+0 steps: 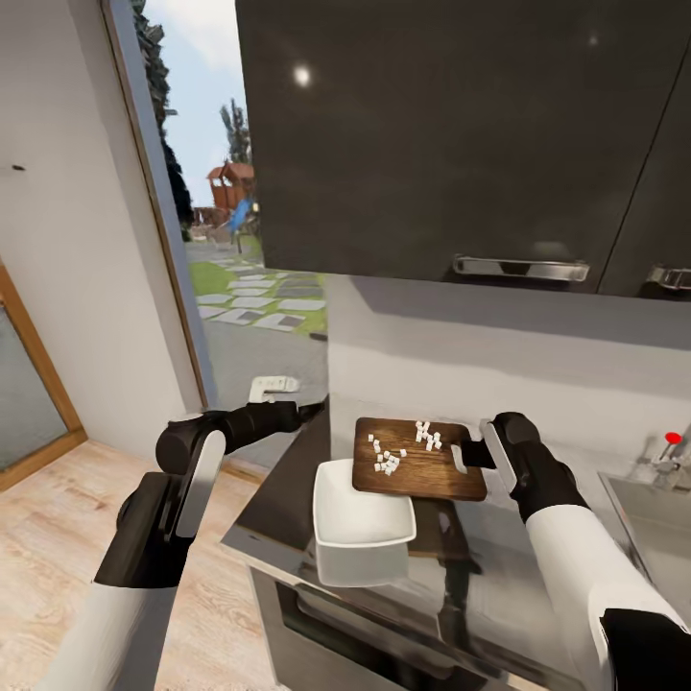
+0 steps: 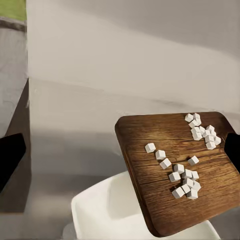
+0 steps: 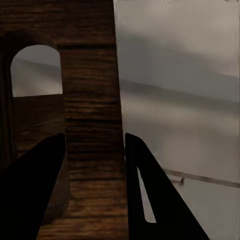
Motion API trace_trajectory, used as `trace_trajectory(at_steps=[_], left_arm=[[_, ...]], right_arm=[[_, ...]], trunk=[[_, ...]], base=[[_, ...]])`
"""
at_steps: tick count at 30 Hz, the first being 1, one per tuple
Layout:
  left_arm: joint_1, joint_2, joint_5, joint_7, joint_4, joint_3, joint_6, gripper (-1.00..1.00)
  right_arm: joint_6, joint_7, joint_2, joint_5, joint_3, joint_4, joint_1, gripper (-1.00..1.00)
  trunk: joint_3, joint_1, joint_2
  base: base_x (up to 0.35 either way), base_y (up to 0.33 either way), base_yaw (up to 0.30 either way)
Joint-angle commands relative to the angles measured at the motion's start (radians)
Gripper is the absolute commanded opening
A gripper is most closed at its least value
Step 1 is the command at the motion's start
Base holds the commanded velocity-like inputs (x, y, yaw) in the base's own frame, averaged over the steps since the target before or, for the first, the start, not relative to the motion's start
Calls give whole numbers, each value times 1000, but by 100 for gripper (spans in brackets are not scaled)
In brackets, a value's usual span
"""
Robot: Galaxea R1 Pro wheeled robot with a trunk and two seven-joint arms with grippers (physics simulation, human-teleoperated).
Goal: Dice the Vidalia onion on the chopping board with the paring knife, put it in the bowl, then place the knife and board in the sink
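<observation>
Jaws of the right gripper (image 1: 477, 452) were clamped on the handle end of the chopping board (image 1: 415, 464), next to its oval slot. In the right wrist view, one dark finger (image 3: 150, 200) was seen on each side of the board's wooden edge (image 3: 92, 125). The board was held up in the air, a little tilted, with its far corner hanging over the bowl (image 1: 357, 518).

Small white pieces of diced onion (image 1: 401, 449) were lying on the board in two little heaps. In the left wrist view, the pieces (image 2: 187, 160) were spread across the brown wood (image 2: 150, 135), and the white bowl (image 2: 105, 215) was seen just under the board's low corner.

The bowl was sitting on the grey tabletop (image 1: 288, 489), near its front edge. No onion could be seen inside it.

The left gripper (image 1: 312, 411) was held out over the left end of the tabletop, well apart from the board. Whether its jaws were apart or together could not be told.

A bit of the sink (image 1: 662, 509) was seen at the far right, with a small red knob (image 1: 673, 439) above it.
</observation>
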Motion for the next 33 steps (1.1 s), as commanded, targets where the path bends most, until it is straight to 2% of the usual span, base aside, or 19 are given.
trace_trajectory(at_steps=[1,20,33], left_arm=[[-1,-1,-2,-4,0,1,5,100],[-1,-1,-2,-4,0,1,5,100],[-1,-1,-2,-4,0,1,5,100]], right_arm=[[4,-6,0,-9,0,-1,-1,-100],[4,-6,0,-9,0,-1,-1,-100],[4,-6,0,-9,0,-1,-1,-100]], trunk=[[-2,1,-2],[-2,1,-2],[-2,1,-2]], base=[[0,0,197],[0,0,201],[0,0,24]])
